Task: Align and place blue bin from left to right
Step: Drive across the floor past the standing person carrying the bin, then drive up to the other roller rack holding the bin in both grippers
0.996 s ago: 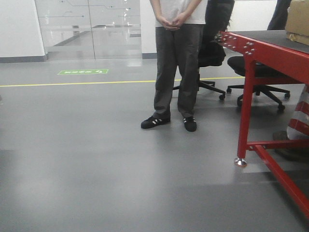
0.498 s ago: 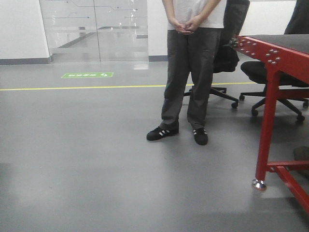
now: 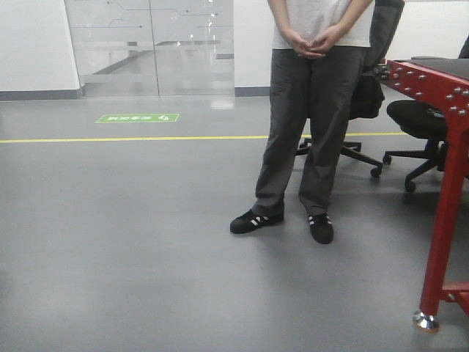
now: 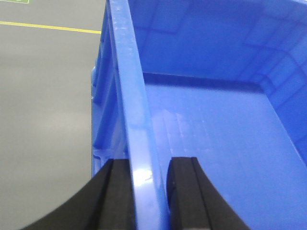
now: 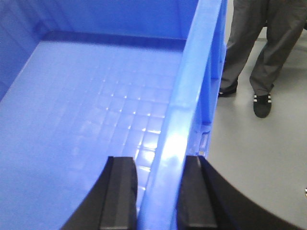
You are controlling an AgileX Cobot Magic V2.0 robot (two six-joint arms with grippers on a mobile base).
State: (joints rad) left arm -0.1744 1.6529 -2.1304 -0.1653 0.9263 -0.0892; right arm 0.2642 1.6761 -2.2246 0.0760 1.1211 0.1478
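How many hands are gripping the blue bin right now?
2. The left hand clamps the left wall of the blue bin; the right hand clamps its right wall. Neither shows in the front view.

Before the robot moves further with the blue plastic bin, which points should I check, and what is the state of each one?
1. Left gripper holds a wall of the blue plastic bin: ok, one finger on each side of the rim.
2. Right gripper holds the opposite wall: ok, same hold.
3. Nothing loose inside the bin: ok for the part in view.
4. Floor ahead free: not ok, a person in grey trousers stands there.
5. Clearance to the red metal table leg: cannot tell, the front view does not show the bin.
6. Placement spot: cannot tell, not in view.
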